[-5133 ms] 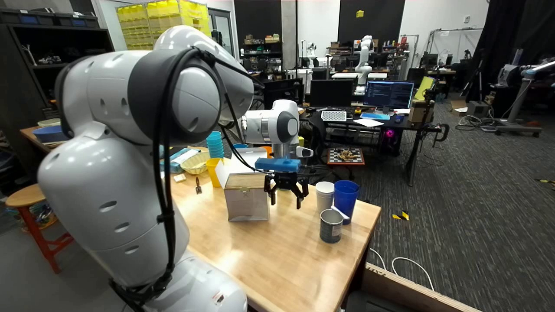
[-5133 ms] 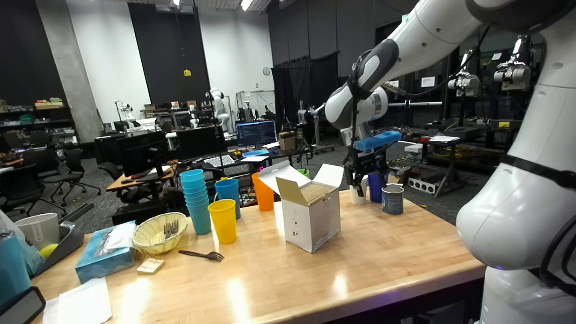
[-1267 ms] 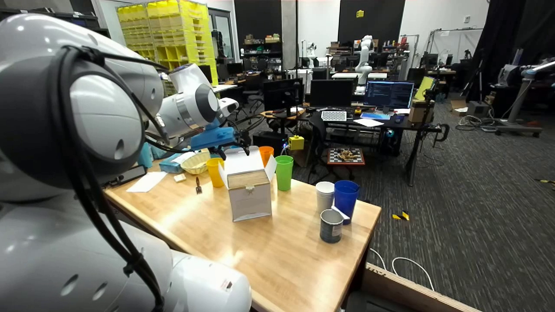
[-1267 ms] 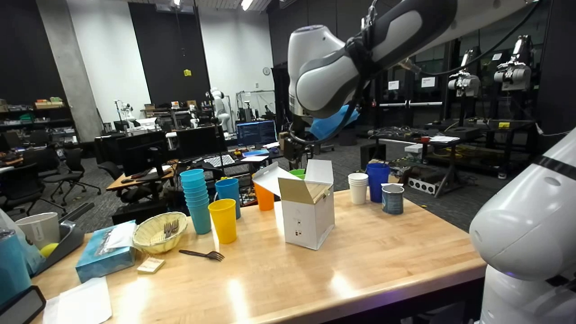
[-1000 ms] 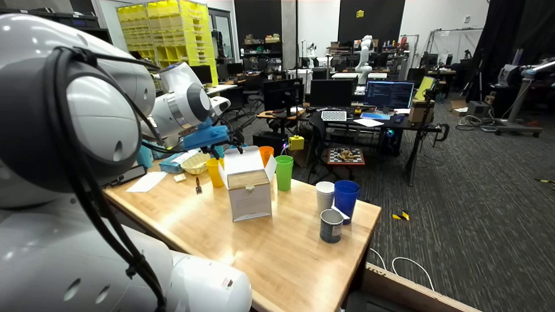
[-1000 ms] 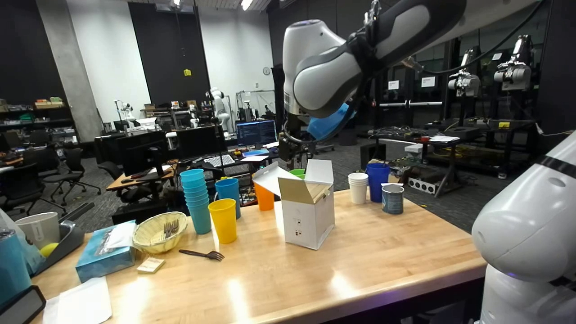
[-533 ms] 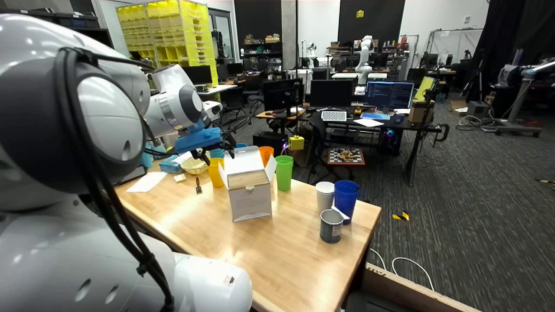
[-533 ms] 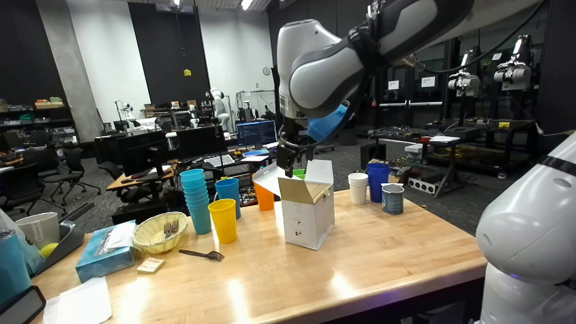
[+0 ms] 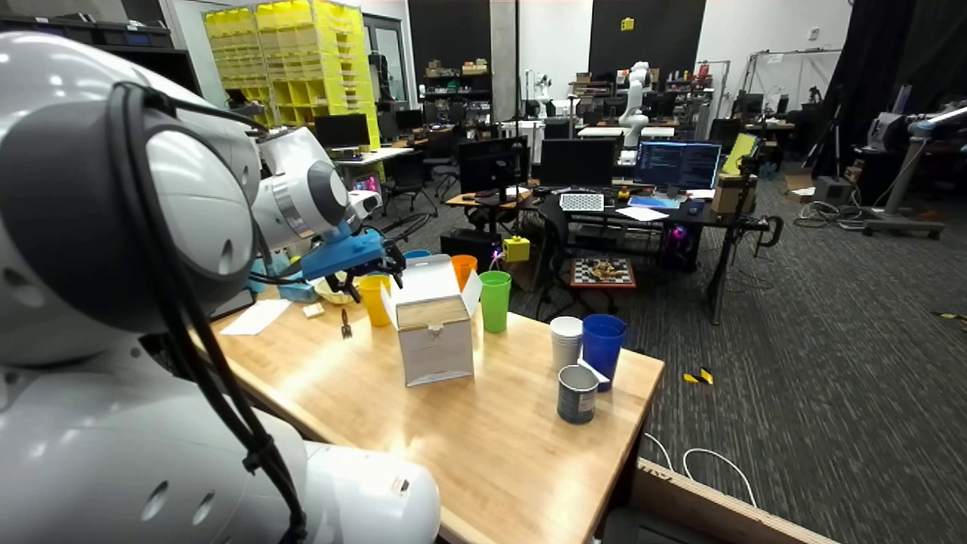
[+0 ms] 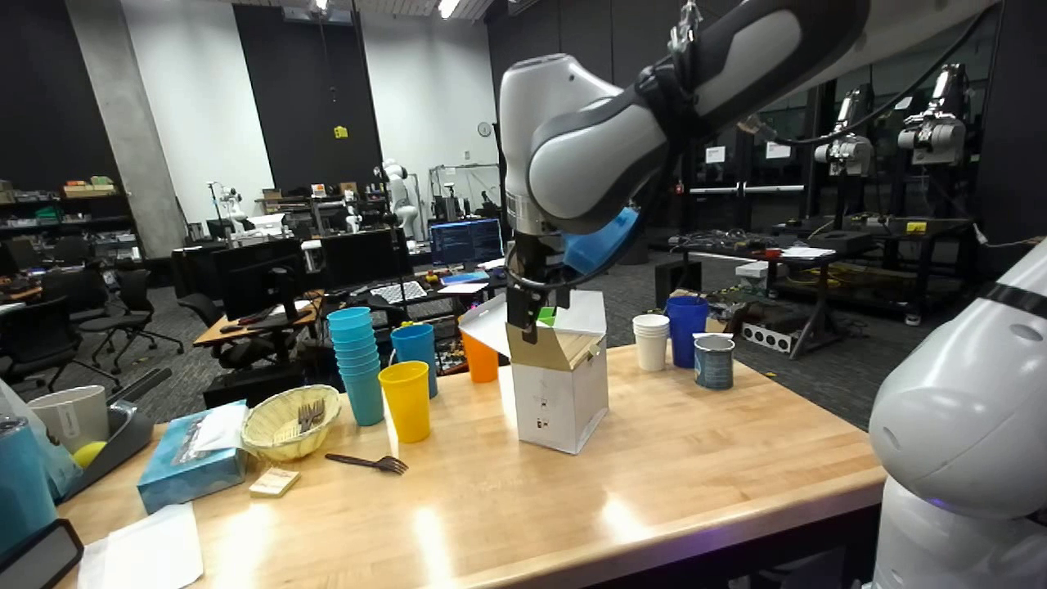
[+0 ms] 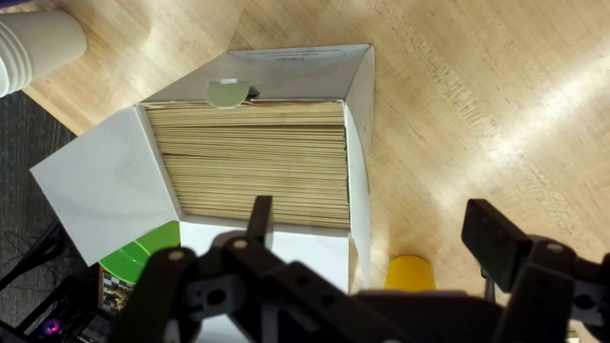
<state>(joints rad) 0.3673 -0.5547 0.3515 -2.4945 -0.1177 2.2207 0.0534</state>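
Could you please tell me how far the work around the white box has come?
Looks done: the white box stands open, its flaps spread. In hand: the end effector hovers near it with jaws wide apart. Apparently left: any grip, as nothing is clamped in the jaws; tan sheets lie packed inside.

The arm (image 9: 98, 446) is glossy white and rounded, dotted with dark oval recesses (image 9: 155, 501), with broad dark grey bands (image 9: 68, 219), a silver ring (image 9: 287, 205) and a small label (image 9: 400, 485) on its base (image 9: 366, 502), the print too small to read. Thick black cables (image 9: 136, 151) run along the outside, bunched together by ties, and a black strap (image 10: 1016, 300) circles the lower part. The gripper (image 11: 374, 226) is black, with jointed bars, pale round screw heads (image 11: 176, 255), blocky pads (image 11: 493, 243) and a bright blue block (image 9: 342, 255) mounted above.
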